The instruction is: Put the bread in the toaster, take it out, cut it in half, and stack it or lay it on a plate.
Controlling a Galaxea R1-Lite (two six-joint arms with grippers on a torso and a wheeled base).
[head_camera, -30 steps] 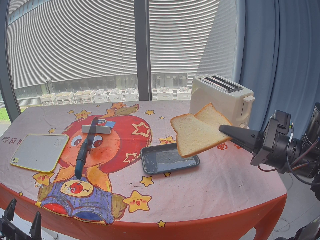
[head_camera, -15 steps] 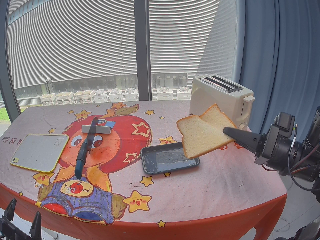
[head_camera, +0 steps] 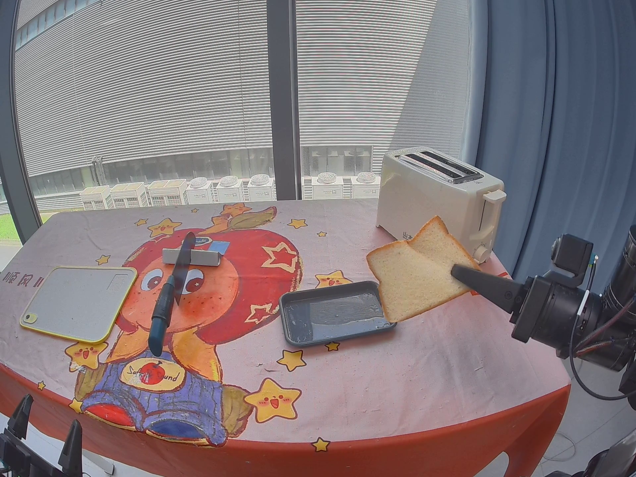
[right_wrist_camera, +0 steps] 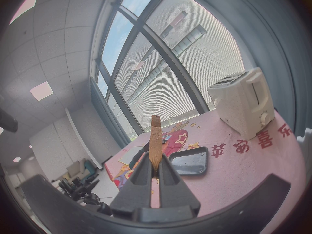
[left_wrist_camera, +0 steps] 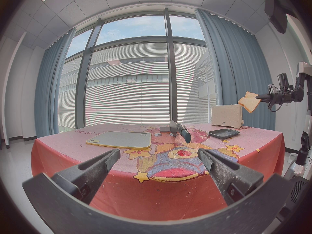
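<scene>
Jaws of the right gripper (head_camera: 457, 271) are clenched on one corner of the bread (head_camera: 414, 276), which looks like a single notched slice with pale, porous crumb and a thin tan crust. It hangs tilted in the air near the boxy cream toaster (head_camera: 437, 193), clear of the table (head_camera: 430, 379) and its glossy cartoon-print cloth. A shallow dark rectangular tray (head_camera: 324, 316) with rounded corners lies just beside the bread's lower edge. Farther left, a knife (head_camera: 165, 296) with a blue handle leans across a small grey block (head_camera: 191, 257), next to a flat pale cutting board (head_camera: 76, 303) edged in yellow. The left gripper (left_wrist_camera: 158, 153) sits spread wide below the table's near edge.
</scene>
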